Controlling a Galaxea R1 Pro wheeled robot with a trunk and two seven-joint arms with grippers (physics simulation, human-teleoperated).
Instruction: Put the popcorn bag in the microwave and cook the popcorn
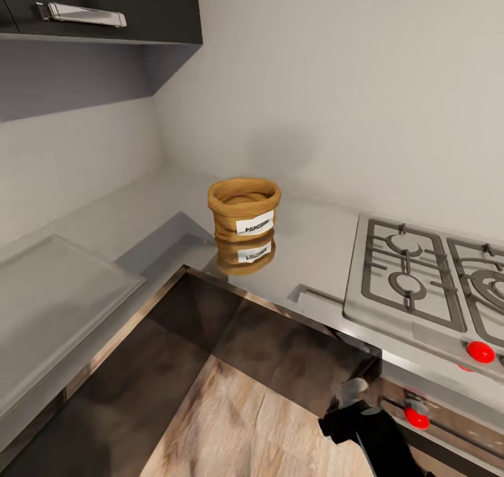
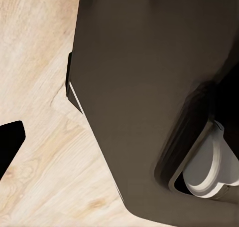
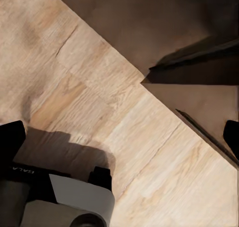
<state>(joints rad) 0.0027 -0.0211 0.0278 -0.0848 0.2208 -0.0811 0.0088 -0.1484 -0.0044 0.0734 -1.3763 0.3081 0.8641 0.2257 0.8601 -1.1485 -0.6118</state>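
Head view, L to R, we logged: upper cabinet (image 1: 105, 5) w/ chrome handle; grey countertop (image 1: 318, 246), L-shaped; popcorn bag (image 1: 244, 208) upright in its corner, label facing us, mirrored in the gloss; steel gas hob (image 1: 427, 274), red knobs (image 1: 481, 352). Dark arm part (image 1: 371, 428) low right. We couldn't tell either claw's state. Wrist cams: wood floor (image 3: 124, 112).
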